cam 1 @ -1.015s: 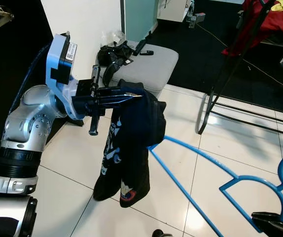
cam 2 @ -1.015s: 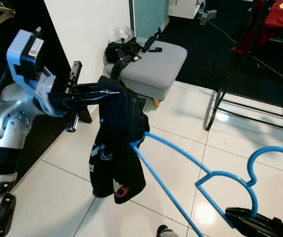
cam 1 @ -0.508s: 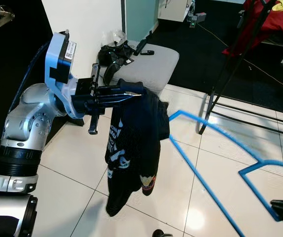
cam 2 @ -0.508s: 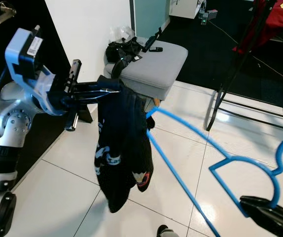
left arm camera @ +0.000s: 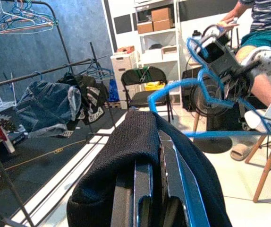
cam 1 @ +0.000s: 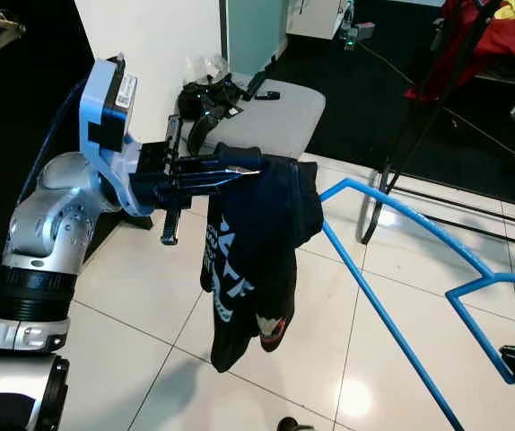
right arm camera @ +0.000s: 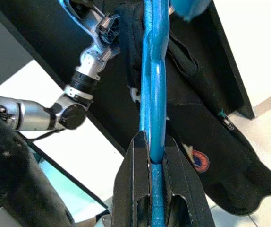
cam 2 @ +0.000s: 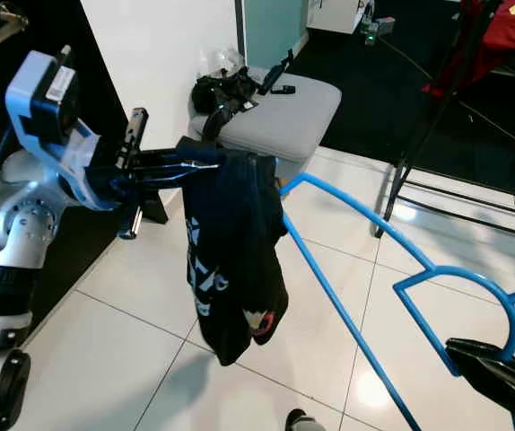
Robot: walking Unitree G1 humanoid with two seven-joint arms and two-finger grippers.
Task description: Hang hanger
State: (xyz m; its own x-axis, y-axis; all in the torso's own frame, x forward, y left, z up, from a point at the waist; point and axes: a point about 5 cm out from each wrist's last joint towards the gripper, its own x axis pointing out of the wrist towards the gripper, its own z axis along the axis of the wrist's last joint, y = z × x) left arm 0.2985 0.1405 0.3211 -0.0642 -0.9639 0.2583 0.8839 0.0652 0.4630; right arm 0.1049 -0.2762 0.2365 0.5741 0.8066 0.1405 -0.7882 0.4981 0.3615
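White floor tiles (cam 1: 132, 296) lie below. Left claw (cam 1: 240, 171), closed, holds a dark garment (cam 1: 253, 242); right claw (cam 2: 495, 373) clamps the blue hanger (cam 2: 365, 242), whose tip touches the garment. Beyond: grey stool (cam 1: 275, 117), clothes rack (cam 1: 419, 117).

A grey padded stool (cam 1: 275, 112) carrying black straps (cam 1: 211, 97) stands near a black clothes rack (cam 1: 419, 117).
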